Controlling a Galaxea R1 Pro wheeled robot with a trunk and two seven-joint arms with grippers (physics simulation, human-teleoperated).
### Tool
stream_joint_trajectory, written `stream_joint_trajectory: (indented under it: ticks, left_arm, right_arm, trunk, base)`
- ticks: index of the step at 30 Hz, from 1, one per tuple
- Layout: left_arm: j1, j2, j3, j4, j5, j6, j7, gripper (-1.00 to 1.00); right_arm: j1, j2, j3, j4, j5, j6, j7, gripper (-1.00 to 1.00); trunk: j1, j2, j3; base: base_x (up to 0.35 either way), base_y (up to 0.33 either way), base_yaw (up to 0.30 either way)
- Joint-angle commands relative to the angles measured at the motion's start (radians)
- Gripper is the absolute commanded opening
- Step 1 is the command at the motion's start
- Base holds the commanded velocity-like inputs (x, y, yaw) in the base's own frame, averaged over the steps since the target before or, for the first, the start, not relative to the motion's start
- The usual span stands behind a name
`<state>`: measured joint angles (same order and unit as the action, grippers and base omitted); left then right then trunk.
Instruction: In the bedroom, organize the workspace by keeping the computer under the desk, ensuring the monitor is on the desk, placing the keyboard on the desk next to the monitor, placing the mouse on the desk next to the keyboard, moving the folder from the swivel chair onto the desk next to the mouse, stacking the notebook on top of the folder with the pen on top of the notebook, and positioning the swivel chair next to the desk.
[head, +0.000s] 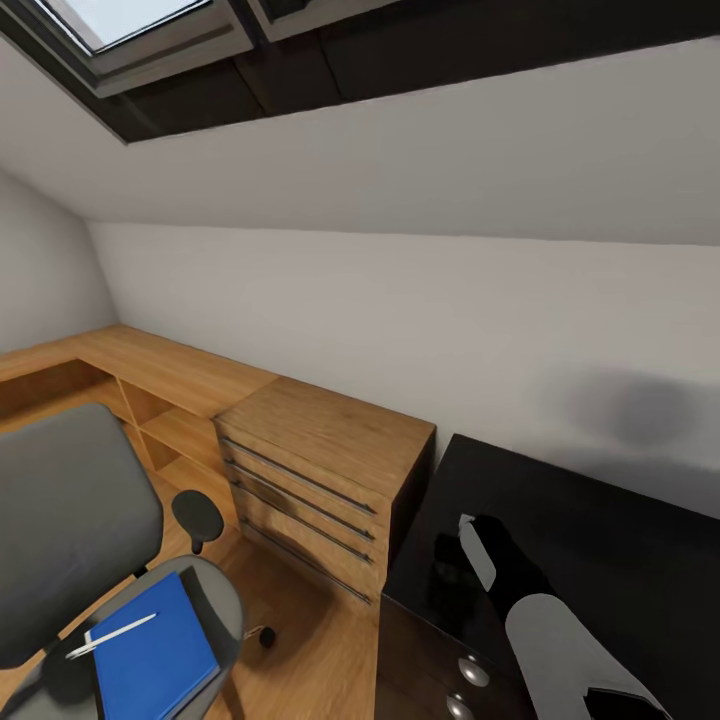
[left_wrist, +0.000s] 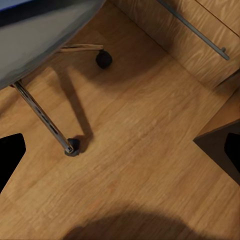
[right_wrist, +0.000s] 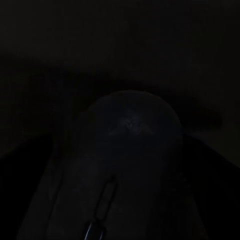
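Mouse (right_wrist: 131, 165), seemingly, fills the dim view beneath the right pincer, grip unclear

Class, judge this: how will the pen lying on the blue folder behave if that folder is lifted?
The pen is thin and round, lying loose on the flat folder, so it would probably roll off if tilted. It looks light and easily knocked.
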<state>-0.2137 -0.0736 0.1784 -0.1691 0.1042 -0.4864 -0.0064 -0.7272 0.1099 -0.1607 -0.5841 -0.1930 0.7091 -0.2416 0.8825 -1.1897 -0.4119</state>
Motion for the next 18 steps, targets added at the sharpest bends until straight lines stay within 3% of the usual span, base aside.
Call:
stream_joint_trajectory:
  ticks: [1, 10, 18]
  left_arm:
    - [-0.001, 0.000, -0.004, 0.000, 0.010, -0.003, -0.001, 1.00]
    - [0.000, 0.005, -0.005, 0.000, 0.012, -0.003, -0.007, 1.00]
    - [0.000, -0.008, 0.000, 0.000, 0.011, -0.003, 0.001, 1.00]
  right_arm:
    - [0.000, 0.001, -0.004, 0.027, -0.005, 0.003, -0.005, -1.00]
    - [0.000, -0.001, -0.006, 0.004, -0.004, -0.006, -0.004, -1.00]
    - [0.000, 0.003, -0.005, 0.023, 0.001, -0.020, -0.009, -1.00]
  trunk:
    - [0.000, 0.000, -0.001]
    - [0.000, 0.000, -0.001]
    - [0.000, 0.000, -0.001]
  base:
    - [0.000, 0.000, 0.000]
    - [0.000, 0.000, 0.000]
    - [0.000, 0.000, 0.000]
